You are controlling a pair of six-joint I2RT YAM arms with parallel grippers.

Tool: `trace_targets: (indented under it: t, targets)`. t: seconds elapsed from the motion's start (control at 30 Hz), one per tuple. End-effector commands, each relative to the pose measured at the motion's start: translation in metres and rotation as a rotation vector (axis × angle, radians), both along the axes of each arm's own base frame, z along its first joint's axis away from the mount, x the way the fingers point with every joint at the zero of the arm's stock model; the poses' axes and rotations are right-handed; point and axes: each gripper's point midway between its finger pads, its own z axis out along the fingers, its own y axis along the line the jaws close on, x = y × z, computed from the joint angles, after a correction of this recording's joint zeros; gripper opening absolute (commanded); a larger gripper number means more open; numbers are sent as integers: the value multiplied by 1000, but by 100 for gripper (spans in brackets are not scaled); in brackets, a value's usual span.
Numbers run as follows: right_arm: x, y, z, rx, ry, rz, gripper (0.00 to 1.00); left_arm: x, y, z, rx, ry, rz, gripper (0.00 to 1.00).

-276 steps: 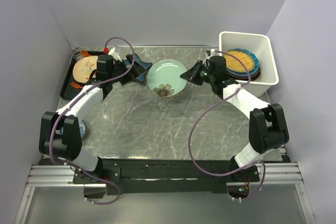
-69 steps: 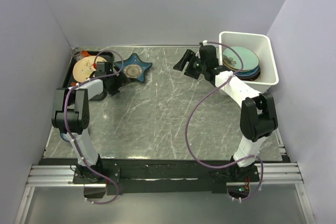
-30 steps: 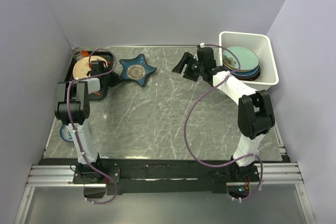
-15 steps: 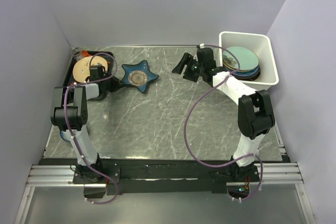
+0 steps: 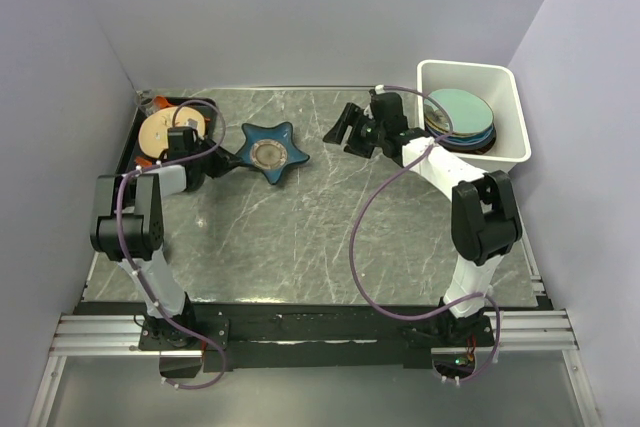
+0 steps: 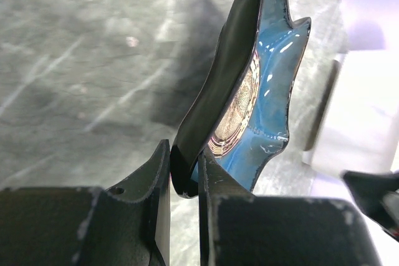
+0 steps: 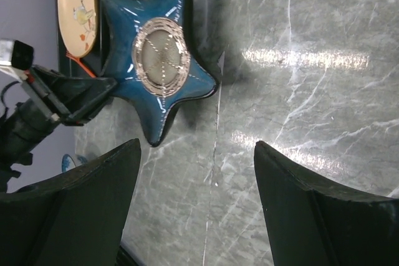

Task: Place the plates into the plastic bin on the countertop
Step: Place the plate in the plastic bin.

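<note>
A blue star-shaped plate (image 5: 268,153) hangs over the left part of the countertop (image 5: 320,227). My left gripper (image 5: 222,157) is shut on one of its points. In the left wrist view the plate (image 6: 262,91) stands on edge, its dark rim pinched between the fingers (image 6: 156,185) of the gripper (image 6: 184,179). My right gripper (image 5: 340,127) is open and empty, just left of the white plastic bin (image 5: 465,67). A stack of plates (image 5: 460,112), a teal one on top, lies in the bin. The right wrist view shows the star plate (image 7: 159,60) ahead of the right gripper (image 7: 196,172).
A cream plate (image 5: 165,129) with a flower print lies on the black tray (image 5: 128,162) at the far left; it also shows in the right wrist view (image 7: 78,10). Walls close in the left, back and right sides.
My left gripper has carried the star-shaped plate to the right, away from the tray. The right gripper has shifted slightly left and is now open.
</note>
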Motion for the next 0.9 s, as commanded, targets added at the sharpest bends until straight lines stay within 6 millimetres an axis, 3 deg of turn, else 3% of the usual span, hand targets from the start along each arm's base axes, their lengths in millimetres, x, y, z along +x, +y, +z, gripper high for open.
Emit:
trace_targets:
  t: [0.0, 0.23, 0.87]
  targets:
    - [2, 11, 5, -2, -20, 51, 80, 14, -19, 100, -71, -306, -103, 1]
    - [0, 19, -3, 3, 1, 78, 80, 8, -26, 123, -101, -345, -140, 1]
    - [-3, 51, -14, 14, 16, 126, 80, -7, -48, 160, -135, -423, -271, 1]
